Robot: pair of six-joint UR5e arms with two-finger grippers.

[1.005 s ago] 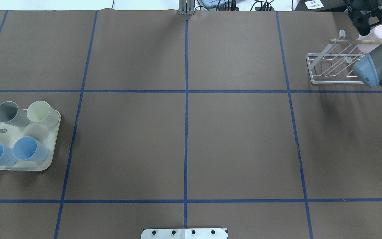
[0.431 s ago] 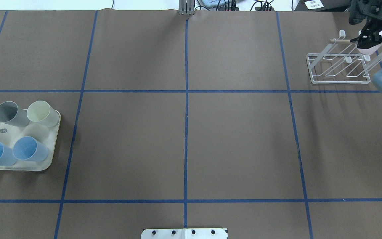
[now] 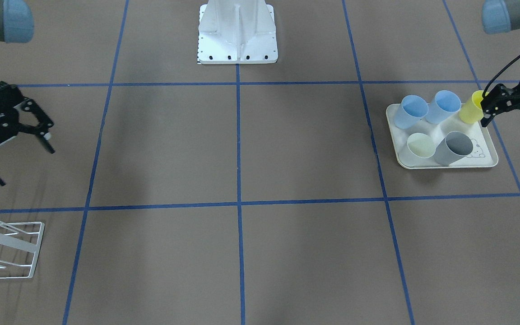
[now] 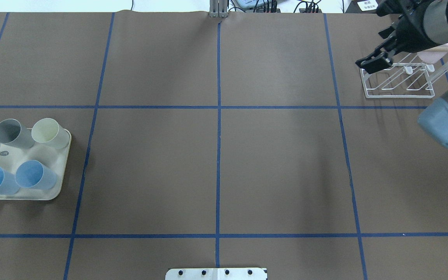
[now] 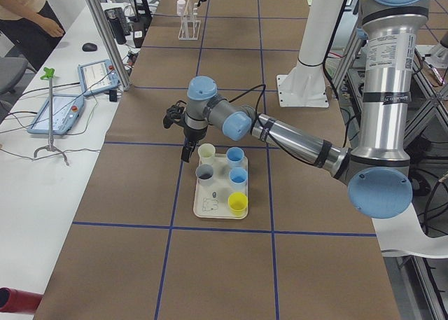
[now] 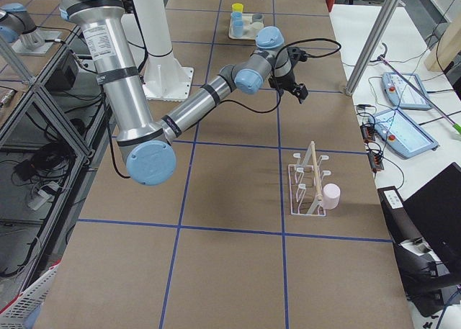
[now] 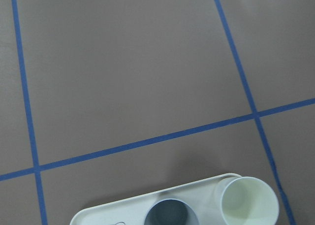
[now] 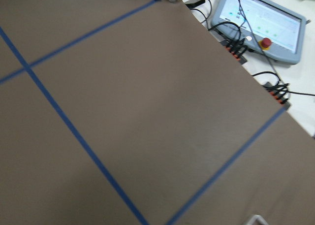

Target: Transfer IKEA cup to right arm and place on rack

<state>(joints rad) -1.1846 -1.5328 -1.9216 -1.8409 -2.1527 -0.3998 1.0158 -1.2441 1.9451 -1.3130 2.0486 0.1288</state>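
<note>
- Jaws of the left gripper (image 3: 504, 123) are seen spread wide with nothing held. They are raised beside the tray (image 3: 440, 165) at the left end of the table (image 4: 278, 163), and no cup lies between them.
- From the front, one finger is seen against the yellow cup (image 3: 471, 107). From the left side, the same jaws appear beside the cream cup (image 3: 420, 145). Which cup is nearer cannot be told.
- Five cups are stood mouth up on the tray: the yellow one, two blue cups (image 3: 411, 113), the cream one and a grey cup (image 3: 455, 146).
- Blue tape lines (image 4: 218, 155) are laid in a grid over the brown table.
- Jaws of the right gripper (image 3: 26, 167) are likewise opened wide and empty. They are carried above the table on the right arm (image 6: 205, 97), on the tray side of the rack (image 6: 306, 192).
- The rack is stood near the table's right end, with a wooden dowel (image 6: 312, 167) carried across its top.
- The pink cup (image 6: 330, 196) is hung low and tilted on the side of the rack farthest from the robot, against the wire. It lies well apart from the right jaws and outside them. In the overhead view it is partly hidden by the right arm.
</note>
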